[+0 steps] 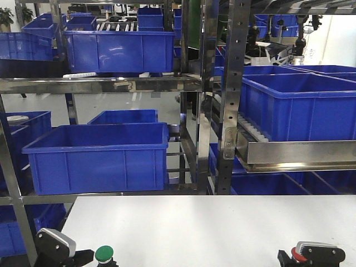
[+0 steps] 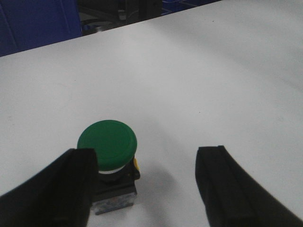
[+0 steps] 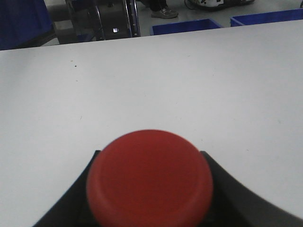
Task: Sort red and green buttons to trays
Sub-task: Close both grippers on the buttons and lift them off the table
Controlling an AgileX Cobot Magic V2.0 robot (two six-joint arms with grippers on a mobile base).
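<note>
Left gripper: the left gripper [image 2: 147, 156] has its jaws wide apart and holds nothing; both dark fingers [image 2: 232, 189] reach out low over the tabletop [image 1: 194, 228].
Green button: the green button [image 2: 107, 144] stands upright on its dark base, inside the open gap but not in its middle. It is just against the finger on the left side of the wrist view. I cannot tell if this finger really touches the base. The other finger is well apart from it.
Place of green button: on the white tabletop, near its left edge and far from its back edge, at the bottom of the front view.
Right gripper: the right gripper [image 3: 150, 153] is closed on the red button [image 3: 149, 177]; a dark finger lies tight against each side of the round cap.
Red button: only the red cap shows in the wrist view and it fills the lower middle of it; the base is hidden under the cap. If the button rests on the tabletop or is raised a little, I cannot tell.
Place of red button: over the right part of the tabletop, also far from the back edge, well apart from the green button.
Tabletop: plain white, with bare surface between the two grippers and up to the back edge.
Behind the back edge: a metal rack [image 1: 233, 83] with shelves that carry deep blue crates [image 1: 97, 161] on several levels.
</note>
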